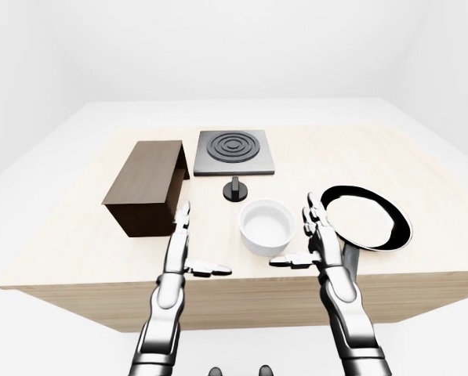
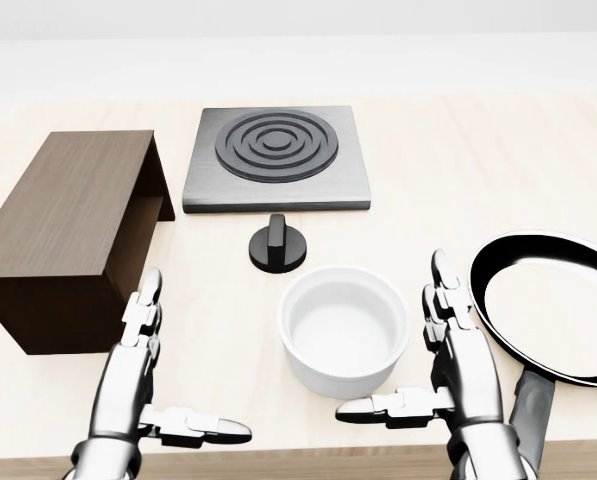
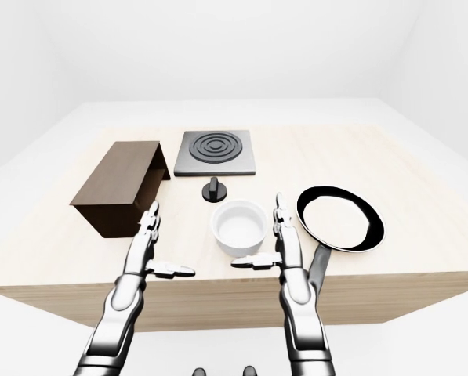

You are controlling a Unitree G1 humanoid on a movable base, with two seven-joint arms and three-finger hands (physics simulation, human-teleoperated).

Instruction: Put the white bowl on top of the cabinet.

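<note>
The white bowl (image 2: 344,330) stands upright and empty on the wooden table, low in the head view's middle. The dark brown cabinet (image 2: 63,228) lies at the left, its flat top bare and its open side facing right. My left hand (image 2: 168,385) hovers open between cabinet and bowl, thumb pointing right. My right hand (image 2: 418,370) is open just right of the bowl, thumb pointing left under the bowl's rim. Neither hand touches the bowl.
A grey hob plate (image 2: 276,158) with black rings sits above the bowl, with a black knob (image 2: 277,244) below it. A black frying pan (image 2: 552,307) lies at the right, its handle running down behind my right hand. The table's near edge (image 2: 298,465) runs along the bottom.
</note>
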